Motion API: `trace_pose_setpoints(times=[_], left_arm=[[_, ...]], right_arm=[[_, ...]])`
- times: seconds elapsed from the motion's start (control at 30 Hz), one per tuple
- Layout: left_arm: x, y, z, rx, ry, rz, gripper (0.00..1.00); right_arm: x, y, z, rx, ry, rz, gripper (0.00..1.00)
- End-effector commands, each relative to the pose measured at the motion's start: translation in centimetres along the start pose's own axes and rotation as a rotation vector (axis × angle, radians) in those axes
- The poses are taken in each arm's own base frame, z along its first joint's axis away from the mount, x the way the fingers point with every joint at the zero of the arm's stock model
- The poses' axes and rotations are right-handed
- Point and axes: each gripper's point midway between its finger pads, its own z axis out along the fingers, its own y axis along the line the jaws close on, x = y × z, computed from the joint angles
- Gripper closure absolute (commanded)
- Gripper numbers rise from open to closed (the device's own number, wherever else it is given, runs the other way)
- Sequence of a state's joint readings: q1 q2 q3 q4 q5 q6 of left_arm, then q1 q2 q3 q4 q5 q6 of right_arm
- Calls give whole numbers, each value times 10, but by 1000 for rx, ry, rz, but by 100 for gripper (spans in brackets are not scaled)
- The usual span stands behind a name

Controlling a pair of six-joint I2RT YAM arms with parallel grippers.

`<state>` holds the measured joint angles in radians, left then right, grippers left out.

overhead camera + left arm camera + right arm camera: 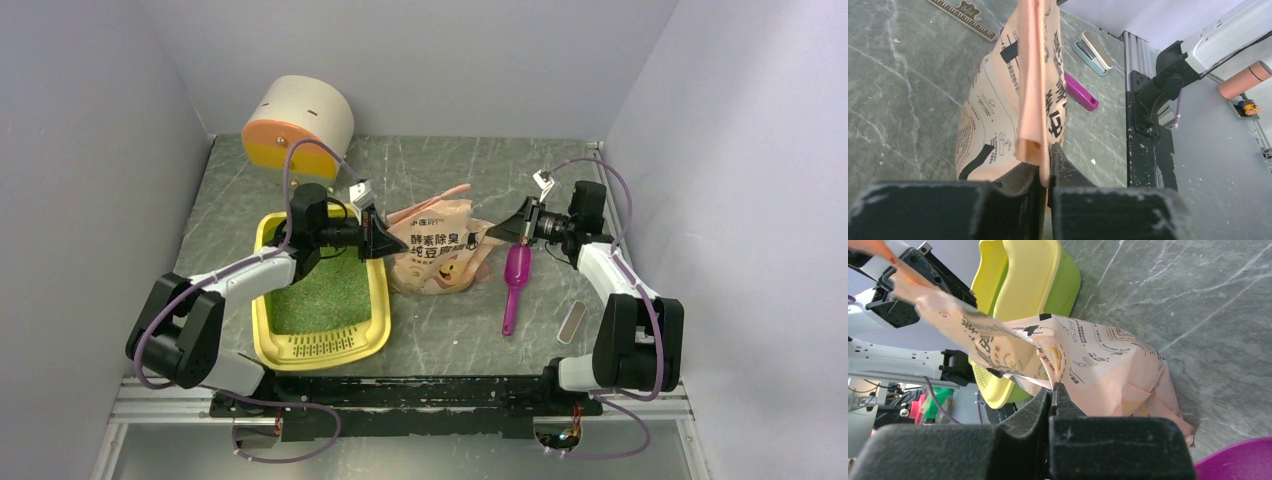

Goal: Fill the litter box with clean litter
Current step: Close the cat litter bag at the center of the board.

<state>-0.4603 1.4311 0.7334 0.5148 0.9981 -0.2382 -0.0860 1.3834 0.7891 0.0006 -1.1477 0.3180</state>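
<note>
The yellow litter box lies on the left, grille end nearest me. Green litter covers its floor. The pink-beige printed bag is held up by its top just right of the box. My left gripper is over the box's far right corner. It is shut on the bag's pink top flap. My right gripper is at the bag's right corner, jaws together on a fold of the bag. The bag stretches between the two grippers. The box also shows in the right wrist view.
A magenta scoop lies right of the bag, under my right gripper. A white cylinder with an orange end stands at the back left. A small flat grey-beige case lies near the right arm's base. Grey walls close both sides.
</note>
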Motion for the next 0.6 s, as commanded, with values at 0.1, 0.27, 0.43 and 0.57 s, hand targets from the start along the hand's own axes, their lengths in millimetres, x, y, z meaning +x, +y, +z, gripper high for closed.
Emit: trace_pose_setpoints(times=[0.1, 0.27, 0.43, 0.57], left_arm=[[-7, 11, 1, 14, 122, 12, 95], [-19, 18, -19, 26, 114, -88, 95], [-10, 23, -26, 10, 179, -154, 95], [-12, 25, -28, -19, 214, -151, 95]], right_arm=[[-17, 0, -12, -11, -60, -22, 100], [-15, -4, -17, -22, -58, 14, 100], [-11, -11, -16, -20, -47, 23, 100], [-11, -3, -17, -51, -48, 8, 100]])
